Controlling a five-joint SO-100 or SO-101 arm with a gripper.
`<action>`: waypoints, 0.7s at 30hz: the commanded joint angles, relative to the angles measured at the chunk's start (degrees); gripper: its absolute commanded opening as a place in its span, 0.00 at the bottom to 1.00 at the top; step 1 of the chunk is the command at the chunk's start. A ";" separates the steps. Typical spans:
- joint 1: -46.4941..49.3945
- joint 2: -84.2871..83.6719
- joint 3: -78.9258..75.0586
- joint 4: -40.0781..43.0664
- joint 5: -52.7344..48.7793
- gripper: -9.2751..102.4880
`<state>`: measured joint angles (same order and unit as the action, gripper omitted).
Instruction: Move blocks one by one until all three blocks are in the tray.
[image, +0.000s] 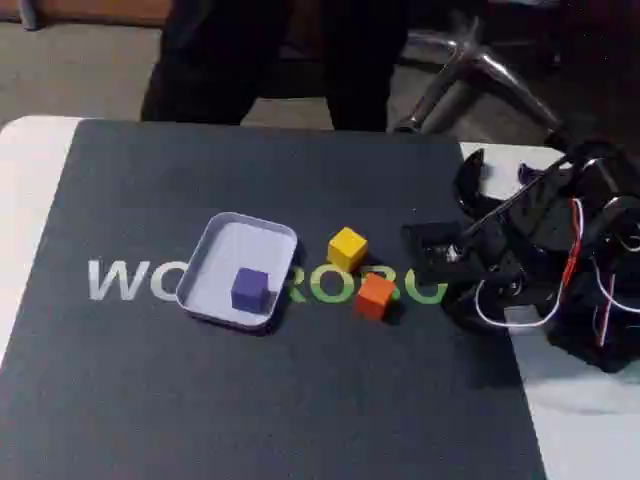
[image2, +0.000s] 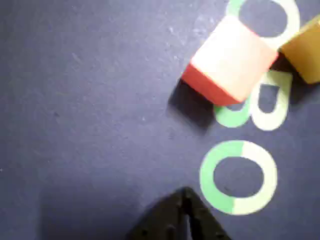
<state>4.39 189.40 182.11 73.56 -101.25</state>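
Observation:
The pale tray (image: 222, 235) lies left of centre on the dark mat in the fixed view, and the purple block (image: 249, 288) sits inside it near its front edge. Right of the tray, the yellow block (image: 347, 247) and the orange block (image: 375, 295) rest on the mat's green lettering, close together. My gripper (image: 414, 240) hangs just right of these two, empty. In the wrist view the orange block (image2: 230, 60) lies ahead of the gripper (image2: 184, 200), with the yellow block (image2: 306, 50) at the right edge. The fingertips meet in a point, shut on nothing.
The dark mat (image: 300, 400) with printed letters covers most of the white table (image: 25, 200). My arm's base and wires (image: 560, 290) fill the right side. A person's dark legs (image: 260, 60) and a chair base (image: 470, 70) stand beyond the far edge.

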 joint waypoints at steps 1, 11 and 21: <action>-0.70 0.18 -0.44 0.53 -0.26 0.01; -2.02 0.18 -0.44 0.53 0.09 0.01; -1.05 0.18 -0.44 0.53 -0.44 0.02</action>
<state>3.16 189.40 182.11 73.56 -101.34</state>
